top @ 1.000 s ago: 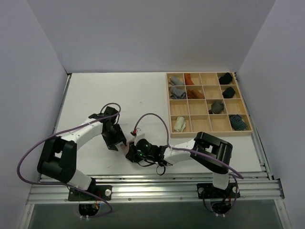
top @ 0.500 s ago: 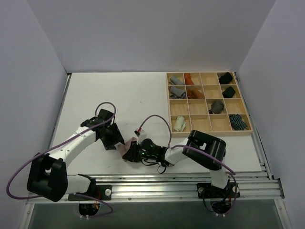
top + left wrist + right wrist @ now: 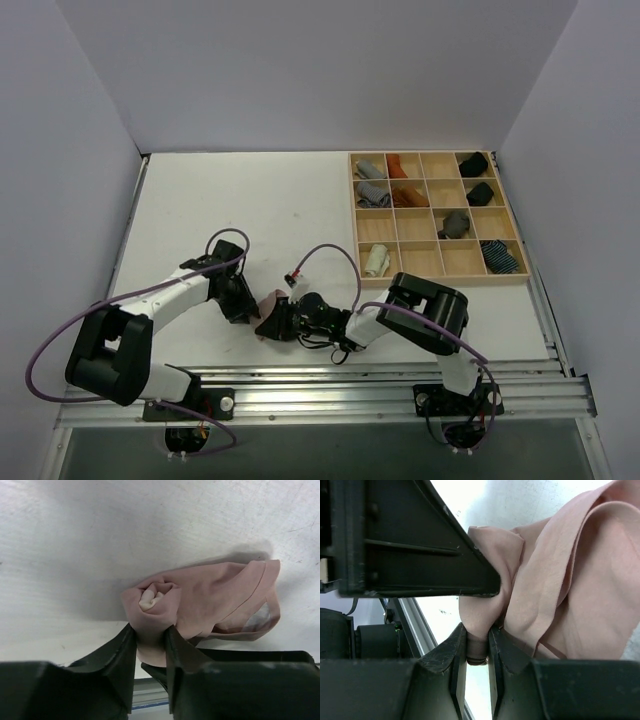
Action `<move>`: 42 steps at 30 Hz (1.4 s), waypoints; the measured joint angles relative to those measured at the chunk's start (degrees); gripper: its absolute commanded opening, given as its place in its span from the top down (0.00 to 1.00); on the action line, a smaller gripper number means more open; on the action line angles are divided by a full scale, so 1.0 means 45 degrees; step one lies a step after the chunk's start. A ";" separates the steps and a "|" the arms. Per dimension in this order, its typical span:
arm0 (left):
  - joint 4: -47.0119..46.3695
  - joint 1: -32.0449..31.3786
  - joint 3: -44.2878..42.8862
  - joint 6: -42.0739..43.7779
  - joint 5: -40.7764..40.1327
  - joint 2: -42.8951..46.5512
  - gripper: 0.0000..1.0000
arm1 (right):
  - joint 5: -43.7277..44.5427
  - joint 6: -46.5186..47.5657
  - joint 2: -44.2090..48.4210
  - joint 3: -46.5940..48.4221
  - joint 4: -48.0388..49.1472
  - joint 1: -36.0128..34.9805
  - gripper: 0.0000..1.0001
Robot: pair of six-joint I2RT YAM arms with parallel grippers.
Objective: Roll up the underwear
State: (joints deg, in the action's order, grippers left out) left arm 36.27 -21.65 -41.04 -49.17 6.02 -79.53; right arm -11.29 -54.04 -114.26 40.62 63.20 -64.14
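Note:
The dusty pink underwear lies partly rolled near the table's front edge, between my two grippers. In the left wrist view its rolled end shows a pale core, and a loose flap trails to the right. My left gripper is shut on that rolled end, both fingers pressing into the cloth. My right gripper is shut on a fold of the same underwear. From above, the left gripper and right gripper meet at the cloth. A pale roll sits in a tray compartment.
A wooden compartment tray stands at the back right, holding grey, rust, black and blue-striped rolls. The aluminium rail runs along the front edge just in front of the grippers. A left-gripper finger crosses the top of the right wrist view.
My left arm has swung in toward the cloth and its jaws have closed on the rolled end. The right gripper stayed shut on the cloth and shifted slightly left.

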 measured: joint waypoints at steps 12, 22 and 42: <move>-0.0248 0.0039 -0.0311 0.0102 0.0913 -0.0816 0.98 | 0.2526 0.1268 0.1443 0.3313 -0.8383 -0.1044 0.54; 0.0408 0.0063 -0.1001 0.0389 0.1064 -0.1569 0.98 | 0.6018 0.3070 0.0792 0.6431 -1.5290 -0.2380 0.51; 0.1219 0.0049 -0.1749 0.0520 0.1049 -0.2263 0.98 | 0.6980 0.6309 0.0792 0.7543 -1.5407 -0.3007 0.50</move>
State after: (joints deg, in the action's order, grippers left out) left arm 41.76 -21.43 -48.90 -46.83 10.74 -89.71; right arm 20.12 -25.65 -110.69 74.56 -6.13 -77.67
